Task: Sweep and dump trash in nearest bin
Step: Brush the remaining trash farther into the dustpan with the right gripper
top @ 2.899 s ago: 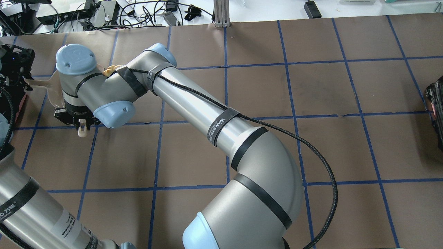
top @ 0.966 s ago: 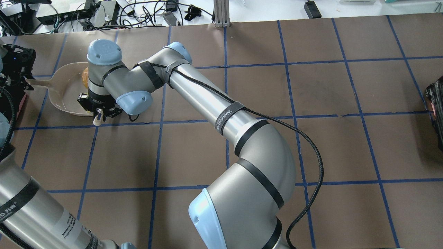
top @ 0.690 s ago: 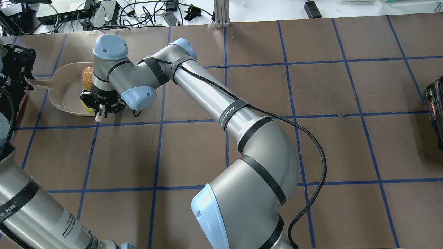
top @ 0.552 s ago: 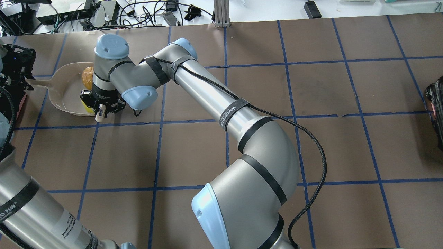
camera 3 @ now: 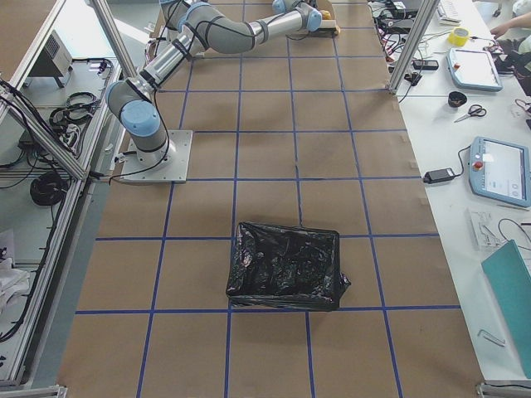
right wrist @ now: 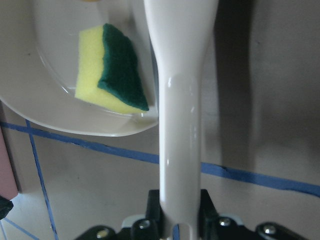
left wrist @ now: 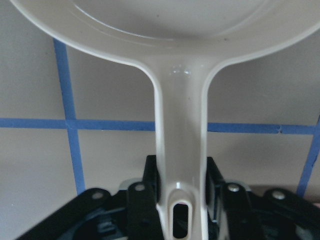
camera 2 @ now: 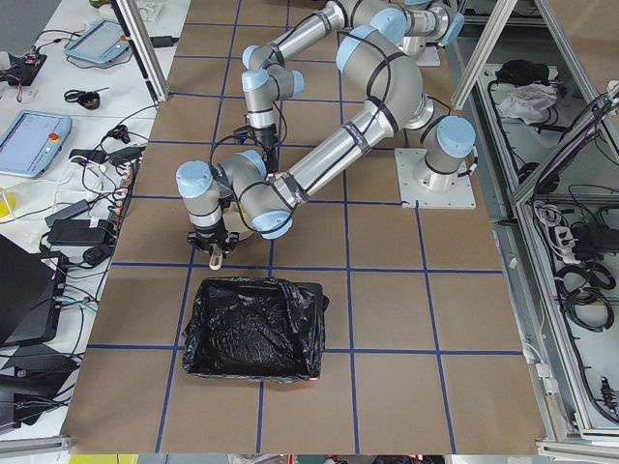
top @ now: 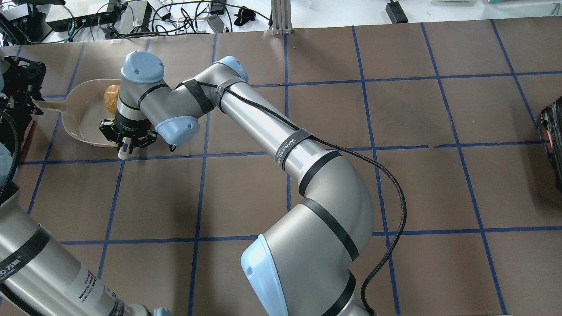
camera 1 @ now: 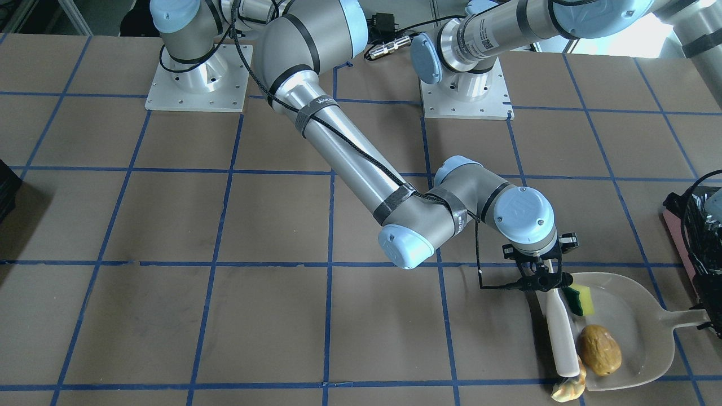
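The white dustpan [camera 1: 637, 332] lies flat on the table. In it are two pieces of trash, a golden-brown lump [camera 1: 600, 349] and a yellow-green sponge [camera 1: 581, 300]. The pale croissant piece [camera 1: 568, 388] sits just outside the pan's lip, against the end of the white brush [camera 1: 555, 332]. My right gripper [camera 1: 542, 280] is shut on the brush handle [right wrist: 182, 125], with the sponge [right wrist: 112, 70] beside it. My left gripper [left wrist: 181, 200] is shut on the dustpan handle [left wrist: 180, 145]. The pink bin [camera 1: 677, 234] with its black bag [camera 1: 705, 237] stands just left of the pan.
A second black-bagged bin [camera 3: 286, 267] stands at the far right end of the table. My right arm [top: 272, 136] stretches across the middle of the brown, blue-taped table [top: 439, 184]. Cables and devices [top: 131, 17] line the far edge.
The right arm with the brush has moved to the right off the dustpan, uncovering the pan and the golden-brown lump. The dustpan and left gripper have stayed put.
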Robot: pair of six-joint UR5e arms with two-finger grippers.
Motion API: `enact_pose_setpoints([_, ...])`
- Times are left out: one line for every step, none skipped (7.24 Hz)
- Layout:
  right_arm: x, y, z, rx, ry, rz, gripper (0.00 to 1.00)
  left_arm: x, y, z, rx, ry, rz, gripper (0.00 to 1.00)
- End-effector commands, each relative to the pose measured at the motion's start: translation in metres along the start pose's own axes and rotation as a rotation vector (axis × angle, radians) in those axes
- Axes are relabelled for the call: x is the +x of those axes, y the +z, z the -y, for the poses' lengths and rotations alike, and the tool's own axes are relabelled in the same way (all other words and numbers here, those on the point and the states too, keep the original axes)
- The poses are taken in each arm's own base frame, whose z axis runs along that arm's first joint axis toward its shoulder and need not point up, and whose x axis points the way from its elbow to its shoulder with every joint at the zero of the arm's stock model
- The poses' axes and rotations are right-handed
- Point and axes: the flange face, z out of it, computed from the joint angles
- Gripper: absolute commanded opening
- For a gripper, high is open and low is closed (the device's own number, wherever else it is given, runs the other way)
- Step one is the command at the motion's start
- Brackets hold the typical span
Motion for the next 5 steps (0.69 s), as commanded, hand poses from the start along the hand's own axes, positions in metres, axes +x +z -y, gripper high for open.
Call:
enact_pose_setpoints([-0.02,0.029,-0.031,-0.006,-0.109,0.022,0.0,0.0,0.0,0.0,0.0,-0.002,0.0,0.0])
enact_pose_setpoints([-0.024,0.042,-0.041,0.001,-0.132,0.026,0.0,0.0,-0.001,0.0,-0.001,-0.002,0.001,0.0])
enact_pose_setpoints([-0.031,0.05,-0.053,0.003,-0.146,0.018,0.0,-0.001,-0.002,-0.001,-0.004,-0.003,0.006,0.0])
enact_pose_setpoints([-0.041,0.045,-0.062,0.007,-0.153,0.022,0.0,-0.003,-0.004,0.0,-0.006,-0.002,0.01,0.0])
enact_pose_setpoints([-0.051,0.032,-0.068,0.016,-0.151,0.033,0.0,-0.004,-0.004,0.003,-0.006,0.002,0.011,0.0])
